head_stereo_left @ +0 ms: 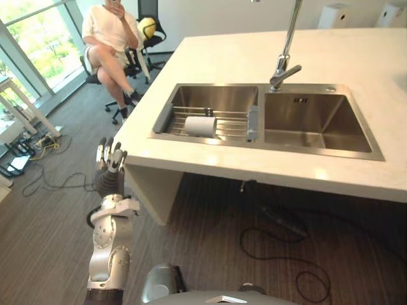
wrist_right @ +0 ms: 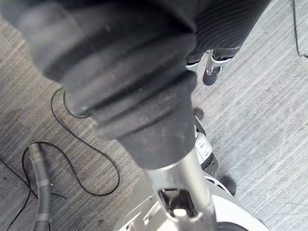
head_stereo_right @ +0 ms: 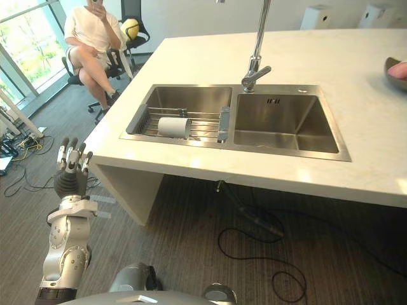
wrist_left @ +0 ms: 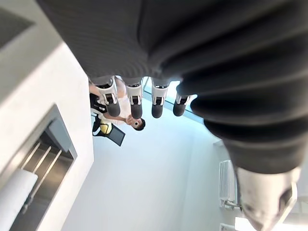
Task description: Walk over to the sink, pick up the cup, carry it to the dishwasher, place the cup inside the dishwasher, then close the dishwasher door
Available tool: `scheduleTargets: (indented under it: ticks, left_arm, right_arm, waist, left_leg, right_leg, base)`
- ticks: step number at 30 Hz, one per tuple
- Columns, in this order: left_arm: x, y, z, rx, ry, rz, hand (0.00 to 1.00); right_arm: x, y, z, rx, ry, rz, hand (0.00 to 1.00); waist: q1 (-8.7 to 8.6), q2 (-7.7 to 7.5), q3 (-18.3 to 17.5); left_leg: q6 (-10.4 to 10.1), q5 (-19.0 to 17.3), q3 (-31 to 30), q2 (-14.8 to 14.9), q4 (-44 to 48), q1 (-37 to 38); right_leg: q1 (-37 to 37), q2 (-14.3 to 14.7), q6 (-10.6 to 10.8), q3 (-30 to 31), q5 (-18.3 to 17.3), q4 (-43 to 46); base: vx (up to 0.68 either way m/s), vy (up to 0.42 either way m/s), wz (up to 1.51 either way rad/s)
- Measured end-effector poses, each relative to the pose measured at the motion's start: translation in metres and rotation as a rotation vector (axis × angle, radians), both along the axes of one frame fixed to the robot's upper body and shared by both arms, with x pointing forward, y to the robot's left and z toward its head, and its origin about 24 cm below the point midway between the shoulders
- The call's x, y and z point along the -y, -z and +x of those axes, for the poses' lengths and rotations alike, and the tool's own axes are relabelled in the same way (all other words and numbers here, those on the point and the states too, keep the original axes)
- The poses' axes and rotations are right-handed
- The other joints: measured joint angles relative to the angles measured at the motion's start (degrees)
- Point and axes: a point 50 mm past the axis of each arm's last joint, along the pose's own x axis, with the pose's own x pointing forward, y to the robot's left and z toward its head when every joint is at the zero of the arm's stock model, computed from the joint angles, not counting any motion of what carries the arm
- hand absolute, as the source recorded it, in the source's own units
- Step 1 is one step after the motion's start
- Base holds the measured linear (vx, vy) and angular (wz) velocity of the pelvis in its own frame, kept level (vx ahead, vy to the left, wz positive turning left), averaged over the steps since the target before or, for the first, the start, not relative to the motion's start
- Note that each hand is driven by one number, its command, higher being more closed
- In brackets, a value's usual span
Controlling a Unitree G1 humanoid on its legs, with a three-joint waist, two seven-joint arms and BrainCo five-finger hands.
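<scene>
- White stone counter (head_stereo_left: pixel 331 57) stands in a bright office room, with a steel double sink (head_stereo_left: pixel 305 111) set into it and a tall tap (head_stereo_left: pixel 284 63) rising between the two basins
- Across the left basin lies a wire rack (head_stereo_left: pixel 219 124), and the white cup (head_stereo_left: pixel 201 126) rests on it, lying on its side; I suppose it was left there to drain, and the bars keep it from rolling down to the bottom
- Beside the near corner of the counter the robot's left hand (head_stereo_left: pixel 109 162) is held up, well apart from the cup; its fingers (wrist_left: pixel 113 96) are straight, point forward and only slightly upward, stand a little apart from each other and hold nothing. In my judgement the arm is lifted like this to get over the counter edge for the reach
- Low over the striped grey floor (wrist_right: pixel 269 125) hangs the right hand (wrist_right: pixel 120 57); its fingers are spread
- By the window (head_stereo_left: pixel 32 38) a person (head_stereo_left: pixel 108 38) sits with crossed legs, far from the work
- At the right edge of the counter stands a dark bowl (head_stereo_right: pixel 397 68)
- About writing: the cup looks plain, and a small dark mark (head_stereo_left: pixel 299 100) on the back wall of the right basin is too small to read
- It seems the task is at its beginning: the approach to the sink, with the cup not yet touched
</scene>
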Motion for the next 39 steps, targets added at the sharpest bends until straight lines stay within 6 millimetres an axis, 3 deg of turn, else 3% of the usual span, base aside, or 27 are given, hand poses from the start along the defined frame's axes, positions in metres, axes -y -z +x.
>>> scheduleTargets:
  ticks: [1, 2, 3, 4, 5, 6, 7, 8, 9, 10, 11, 12, 14, 16, 17, 19, 20, 22, 23, 26, 30, 35, 39]
  left_arm:
    - [0.0, -0.001, 0.0, 0.004, 0.002, 0.0, 0.0]
    - [0.0, -0.002, 0.0, 0.003, 0.002, 0.001, 0.0]
    - [0.001, -0.002, 0.0, 0.005, 0.004, 0.001, 0.0]
    - [0.002, -0.003, 0.0, 0.009, 0.01, 0.0, 0.0]
    - [0.002, -0.003, 0.001, 0.009, 0.011, 0.001, 0.0]
    - [-0.001, -0.002, 0.0, -0.004, 0.009, 0.019, 0.0]
    - [-0.001, -0.003, 0.001, -0.003, 0.016, 0.028, 0.0]
    - [-0.001, -0.003, 0.002, -0.003, 0.017, 0.028, 0.0]
    - [-0.002, -0.003, 0.002, 0.0, 0.017, 0.03, 0.0]
    - [-0.004, -0.004, 0.001, 0.007, 0.021, 0.043, 0.0]
    - [-0.005, -0.004, 0.001, 0.009, 0.014, 0.061, 0.0]
    - [-0.009, -0.005, 0.0, 0.016, -0.008, 0.099, 0.0]
    - [-0.015, -0.012, -0.002, 0.048, -0.048, 0.129, 0.0]
    - [-0.023, -0.028, -0.003, 0.121, -0.081, 0.167, 0.0]
    - [-0.025, -0.031, -0.002, 0.131, -0.089, 0.177, 0.0]
    - [-0.034, -0.038, -0.001, 0.143, -0.136, 0.19, 0.0]
    - [-0.039, -0.038, -0.002, 0.14, -0.173, 0.184, 0.0]
    - [-0.038, -0.038, -0.002, 0.144, -0.185, 0.161, 0.0]
    - [-0.037, -0.04, -0.003, 0.165, -0.194, 0.145, 0.0]
    - [-0.036, -0.05, -0.001, 0.214, -0.192, 0.142, 0.0]
    - [-0.034, -0.052, 0.001, 0.224, -0.184, 0.14, 0.0]
    - [-0.033, -0.03, 0.011, 0.123, -0.112, 0.187, 0.0]
    - [-0.015, -0.022, 0.015, 0.086, 0.026, 0.488, 0.0]
  right_arm:
    - [0.0, 0.0, 0.0, -0.001, -0.001, 0.0, 0.0]
    - [0.0, 0.0, -0.003, -0.015, 0.006, -0.006, 0.0]
    - [0.0, 0.0, -0.004, -0.024, 0.014, -0.009, 0.0]
    - [0.002, 0.0, -0.01, -0.047, 0.029, -0.024, 0.0]
    - [0.003, -0.001, -0.014, -0.053, 0.051, -0.026, 0.0]
    - [-0.007, 0.002, -0.015, -0.073, 0.079, -0.017, 0.0]
    - [-0.014, 0.003, -0.018, -0.095, 0.097, -0.012, 0.0]
    - [-0.016, 0.004, -0.021, -0.11, 0.11, -0.016, 0.0]
    - [-0.016, 0.004, -0.021, -0.117, 0.141, -0.024, 0.0]
    - [-0.016, 0.004, -0.021, -0.115, 0.164, -0.027, 0.0]
    - [-0.016, 0.004, -0.02, -0.113, 0.168, -0.03, 0.0]
    - [-0.017, 0.004, -0.019, -0.106, 0.164, -0.034, 0.0]
    - [-0.021, 0.005, -0.017, -0.091, 0.163, -0.037, 0.0]
    - [-0.03, 0.007, -0.011, -0.056, 0.157, -0.011, 0.0]
    - [-0.033, 0.008, -0.011, -0.052, 0.15, -0.003, 0.0]
    - [-0.041, 0.009, -0.011, -0.05, 0.129, 0.01, 0.0]
    - [-0.039, 0.009, -0.012, -0.052, 0.135, 0.005, 0.0]
    - [-0.031, 0.007, -0.011, -0.041, 0.135, -0.019, 0.0]
    - [-0.022, 0.005, -0.014, -0.044, 0.138, -0.041, 0.0]
    - [-0.018, 0.005, -0.016, -0.055, 0.137, -0.047, 0.0]
    - [-0.022, 0.006, -0.012, -0.046, 0.15, -0.036, 0.0]
    - [-0.025, 0.007, -0.01, -0.043, 0.152, -0.029, 0.0]
    - [-0.024, 0.006, -0.008, -0.038, 0.145, -0.032, 0.0]
  waist:
    - [0.04, -0.11, 0.11]
    - [0.11, -0.37, 0.21]
    - [0.15, -0.43, 0.24]
    - [0.24, 0.33, -0.2]
    - [0.29, 0.41, -0.47]
    - [0.68, -3.02, -1.84]
    - [0.76, -4.57, -3.23]
    - [0.7, -5.3, -3.59]
    - [0.57, -5.6, -3.23]
    - [0.66, -5.5, -3.18]
    - [0.56, -5.47, -3.0]
    - [0.55, -4.6, -2.49]
    - [0.55, -4.23, -2.57]
    - [0.24, -4.04, -2.83]
    - [-0.02, -4.13, -2.86]
    - [-1.03, -4.91, -3.09]
    - [-1.06, -5.14, -3.5]
    - [-0.95, -3.36, -3.95]
    - [-0.73, -1.59, -4.58]
    - [-0.71, -0.92, -4.86]
    - [-1.0, -1.19, -4.79]
    - [-1.06, -2.17, -4.89]
    - [-1.42, -2.24, -4.91]
  left_leg:
    - [-0.41, 1.97, -0.86, -0.15, -3.14, 0.66]
    - [-0.84, 6.53, -0.68, -0.18, -7.89, 2.72]
    - [-0.47, 7.98, -0.48, -0.22, -8.69, 3.57]
    - [0.57, 9.9, -0.73, -0.2, -9.04, 4.59]
    - [0.72, 13.68, -1.35, -0.73, -8.83, 4.76]
    - [1.46, 11.21, -0.35, -4.26, -7.87, 4.76]
    - [2.14, 9.65, 0.38, -6.62, -7.64, 4.73]
    - [2.78, 8.81, 0.71, -7.69, -7.66, 4.8]
    - [4.28, 7.8, 0.89, -8.9, -5.98, 5.14]
    - [5.15, 5.95, 1.09, -9.23, -5.3, 6.54]
    - [5.52, 5.15, 1.24, -9.15, -5.75, 7.97]
    - [5.79, 4.28, 1.4, -8.64, -7.2, 10.94]
    - [5.48, 3.82, 2.3, -6.85, -10.17, 14.84]
    - [4.5, 3.2, 3.89, -4.44, -11.49, 15.69]
    - [4.35, 3.11, 4.1, -4.34, -11.84, 15.68]
    - [3.47, 2.55, 4.07, -5.2, -12.37, 17.28]
    - [2.4, 1.84, 4.29, -5.56, -12.31, 17.67]
    - [1.51, 1.21, 4.24, -3.83, -12.05, 17.38]
    - [0.69, 0.88, 4.38, -1.96, -11.77, 16.59]
    - [-0.34, 1.34, 4.16, -0.04, -13.19, 17.34]
    - [-0.7, 1.46, 4.15, 0.49, -14.17, 17.74]
    - [-0.64, 1.45, 4.21, -0.42, -14.59, 17.73]
    - [-0.39, 1.45, 4.16, -1.08, -14.73, 17.5]
  right_leg:
    - [0.79, -0.01, 0.05, 0.45, -0.01, -0.51]
    - [3.33, -0.52, 1.6, 0.84, -0.38, -1.58]
    - [4.24, -0.75, 2.73, 0.86, -0.94, -2.06]
    - [5.77, -0.76, 5.16, 1.25, -2.41, -2.76]
    - [6.38, -1.34, 6.34, 1.97, -3.94, -2.14]
    - [6.32, -5.46, 6.87, 2.35, -5.23, -1.73]
    - [6.52, -7.79, 7.66, 2.09, -5.1, -1.75]
    - [6.14, -8.72, 7.57, 2.36, -4.61, 0.08]
    - [3.03, -11.09, 6.08, 2.86, -2.19, 7.3]
    - [-0.13, -12.92, 2.05, 2.99, 1.57, 15.29]
    - [-1.44, -13.63, 0.94, 3.22, 4.16, 18.98]
    - [-3.59, -14.03, 1.08, 3.82, 3.35, 24.33]
    - [-6.39, -12.08, 1.59, 1.53, 0.32, 22.87]
    - [-10.75, -7.16, 3.04, 0.6, 0.34, 9.81]
    - [-11.68, -6.66, 3.14, 0.65, 1.71, 7.01]
    - [-13.11, -6.63, 2.89, 1.05, 10.25, 1.54]
    - [-12.06, -6.16, 4.72, 1.26, 12.44, -1.96]
    - [-10.8, -3.69, 4.04, 1.07, 13.59, -6.03]
    - [-9.53, -0.81, 3.16, 0.66, 15.87, -11.46]
    - [-7.07, 2.92, 1.74, 0.89, 18.8, -17.92]
    - [-6.41, 4.44, 1.21, 2.06, 20.6, -21.22]
    - [-5.29, 4.29, 1.6, 2.19, 22.61, -24.5]
    - [-5.63, 3.68, 1.93, 2.24, 22.8, -24.7]
  base:
    - [0.36, 0.102, -0.44]
    - [0.35, 0.119, -0.43]
    - [0.4, 0.185, -0.52]
    - [0.27, 0.179, -0.38]
    - [0.42, 0.316, -0.37]
    - [0.39, 0.278, -0.12]
    - [0.42, 0.242, -0.01]
    - [0.36, 0.171, 0.16]
    - [0.42, 0.237, 0.12]
    - [0.4, 0.255, 0.07]
    - [0.37, 0.237, -0.07]
    - [0.34, 0.182, -0.23]
    - [0.35, 0.142, -0.35]
    - [0.19, 0.043, -0.39]
    - [0.14, -0.024, -0.15]
    - [0.18, -0.11, -0.05]
    - [0.16, -0.174, -0.15]
    - [0.13, -0.161, -0.2]
    - [0.15, -0.142, -0.22]
    - [0.12, -0.148, -0.28]
    - [0.02, -0.054, -0.18]
    - [-0.01, 0.009, -0.02]
    - [-0.02, 0.023, 0.0]
